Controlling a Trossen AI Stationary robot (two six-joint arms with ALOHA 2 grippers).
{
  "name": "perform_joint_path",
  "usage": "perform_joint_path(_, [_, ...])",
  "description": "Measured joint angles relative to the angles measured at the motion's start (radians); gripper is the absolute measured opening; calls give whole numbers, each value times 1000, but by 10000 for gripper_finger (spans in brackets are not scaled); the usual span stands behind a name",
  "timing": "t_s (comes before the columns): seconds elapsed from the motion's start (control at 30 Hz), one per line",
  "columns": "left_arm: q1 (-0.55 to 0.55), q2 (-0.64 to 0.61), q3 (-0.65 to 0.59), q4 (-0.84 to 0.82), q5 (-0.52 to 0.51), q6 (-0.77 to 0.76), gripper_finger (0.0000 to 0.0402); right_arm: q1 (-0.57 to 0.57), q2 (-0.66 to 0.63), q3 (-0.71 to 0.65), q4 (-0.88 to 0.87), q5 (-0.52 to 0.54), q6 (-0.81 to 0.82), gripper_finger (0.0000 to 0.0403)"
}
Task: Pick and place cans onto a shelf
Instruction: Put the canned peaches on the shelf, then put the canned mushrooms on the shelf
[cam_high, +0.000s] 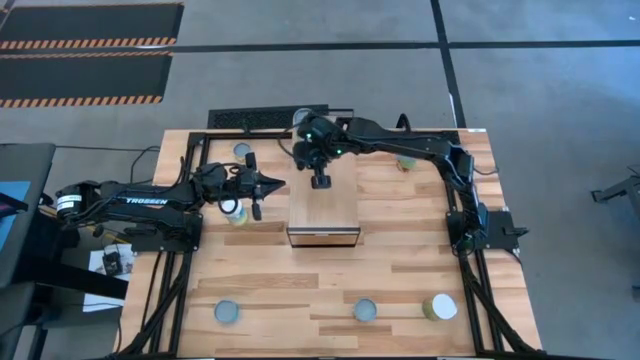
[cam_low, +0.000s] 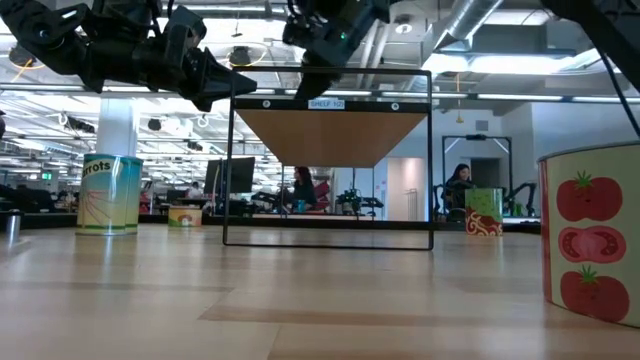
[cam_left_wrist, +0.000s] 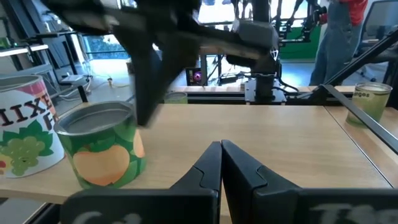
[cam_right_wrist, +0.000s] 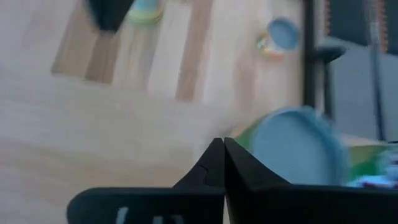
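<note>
Both end effectors (cam_left_wrist: 221, 163) (cam_right_wrist: 222, 163) closed, empty

"TROSSEN" runs along the left arm (cam_high: 140, 201), and "rrots" shows on a can (cam_low: 109, 195).

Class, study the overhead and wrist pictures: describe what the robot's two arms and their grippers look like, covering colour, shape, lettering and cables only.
Both arms are black and slender. The left arm carries white TROSSEN lettering; the right arm shows small green lights near its wrist. Black cables trail along each. The left gripper and right gripper have dark, wedge-shaped fingers tapering to narrow tips.
</note>
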Motion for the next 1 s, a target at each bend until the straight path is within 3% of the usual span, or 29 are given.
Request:
perform_joint_path(0.43, [0, 0, 0, -1, -3, 0, 0, -19, 6, 1, -12, 36, 52, 15])
perform_joint_path(0.73, [-1, 0, 0, -22, 0, 1, 0, 13, -112, -11, -180, 30, 2, 4])
perform_joint_path(0.87, [-1, 0, 0, -35, 4, 10, 0, 11, -191, -164, -141, 30, 11, 3])
perform_joint_path(1.0, [-1, 0, 0, -41, 4, 12, 0, 22, -338, -415, 66, 29, 50, 3])
